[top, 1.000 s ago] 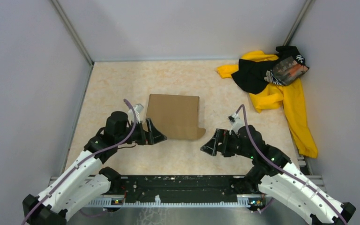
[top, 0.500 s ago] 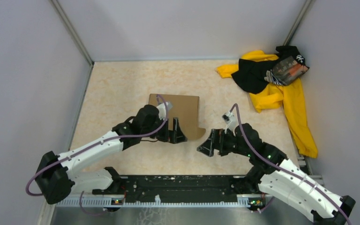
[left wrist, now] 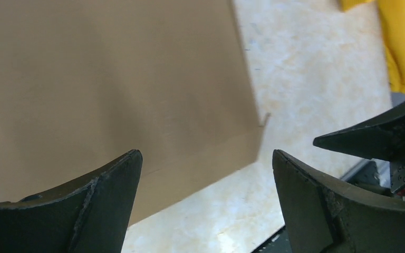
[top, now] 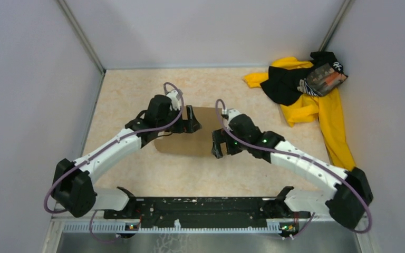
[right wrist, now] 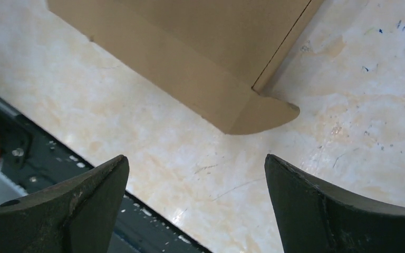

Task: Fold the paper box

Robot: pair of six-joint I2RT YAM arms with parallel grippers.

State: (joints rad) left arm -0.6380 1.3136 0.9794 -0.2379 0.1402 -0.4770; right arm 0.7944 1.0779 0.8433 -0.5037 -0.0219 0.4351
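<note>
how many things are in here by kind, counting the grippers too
paper box: 1
yellow-and-black cloth pile: 1
grippers: 2 (left gripper, right gripper, both open)
total: 4

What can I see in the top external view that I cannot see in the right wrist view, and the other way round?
Only the top external view shows the left gripper and the yellow-and-black cloth pile in the far right corner. Only the right wrist view shows the rounded tab at the cardboard's corner. Both show the paper box lying on the table, and the right gripper, open.
</note>
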